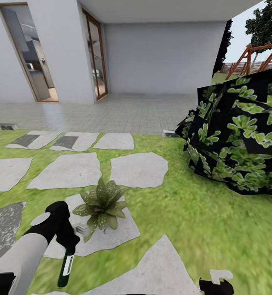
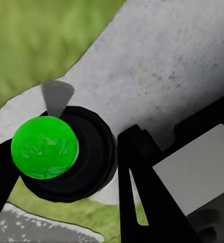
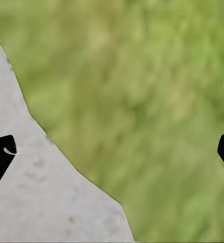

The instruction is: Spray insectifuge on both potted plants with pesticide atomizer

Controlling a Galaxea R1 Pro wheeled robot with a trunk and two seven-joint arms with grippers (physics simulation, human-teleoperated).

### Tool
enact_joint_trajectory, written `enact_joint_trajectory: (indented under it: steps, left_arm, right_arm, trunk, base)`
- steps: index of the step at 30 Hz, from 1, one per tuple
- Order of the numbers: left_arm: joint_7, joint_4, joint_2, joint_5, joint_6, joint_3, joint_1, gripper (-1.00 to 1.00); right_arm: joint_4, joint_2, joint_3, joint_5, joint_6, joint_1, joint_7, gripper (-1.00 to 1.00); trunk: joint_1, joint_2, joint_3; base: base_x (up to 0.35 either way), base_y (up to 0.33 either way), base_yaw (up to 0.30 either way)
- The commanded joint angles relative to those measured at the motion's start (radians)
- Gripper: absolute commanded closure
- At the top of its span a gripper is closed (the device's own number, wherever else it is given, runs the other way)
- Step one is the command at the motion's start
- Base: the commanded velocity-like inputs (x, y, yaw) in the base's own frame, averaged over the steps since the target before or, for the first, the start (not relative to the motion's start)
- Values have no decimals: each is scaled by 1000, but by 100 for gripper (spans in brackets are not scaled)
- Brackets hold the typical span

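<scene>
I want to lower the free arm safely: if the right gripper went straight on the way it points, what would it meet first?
Probably the ground: past the right gripper, its wrist view shows lawn straight ahead, with a stepping stone edging in beside it. Nothing appears between, though depth is unclear.

My left arm (image 1: 19, 256) reaches forward and low, its wrist bent downward, and the left gripper (image 1: 66, 241) is clamped around the pesticide atomizer (image 1: 65, 266), which hangs below the fingers (image 2: 142, 192). My right gripper (image 1: 216, 283) sits low with its fingers (image 3: 0, 157) spread wide, holding nothing.
</scene>
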Motion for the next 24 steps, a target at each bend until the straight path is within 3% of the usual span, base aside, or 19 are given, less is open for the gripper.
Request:
enact_joint_trajectory:
  steps: [1,6,9,13,24]
  left_arm:
    - [-11,-2,-1,-10,11,4,0,100]
    - [-24,-4,-2,-10,11,2,-5,100]
    - [-75,-4,0,-11,13,-2,-17,100]
    - [-78,-4,-2,-17,14,-5,-27,100]
    - [-78,-4,-8,-24,15,-10,-40,100]
  right_arm:
    - [2,0,-8,10,-4,-1,-2,-100]
    - [2,-2,-8,11,-4,-1,-3,-100]
    - [2,-1,-8,10,-4,-1,-3,-100]
    - [2,2,-8,10,-4,-1,-3,-100]
    - [2,4,-8,10,-4,-1,-3,-100]
  trunk:
    - [0,0,-1]
    - [0,0,-1]
    - [0,0,-1]
    - [0,0,-1]
    - [0,0,-1]
  base:
    - [267,-206,1]
    - [218,-114,0]
    - [27,-11,0]
    - [3,-1,34]
    - [54,-72,241]
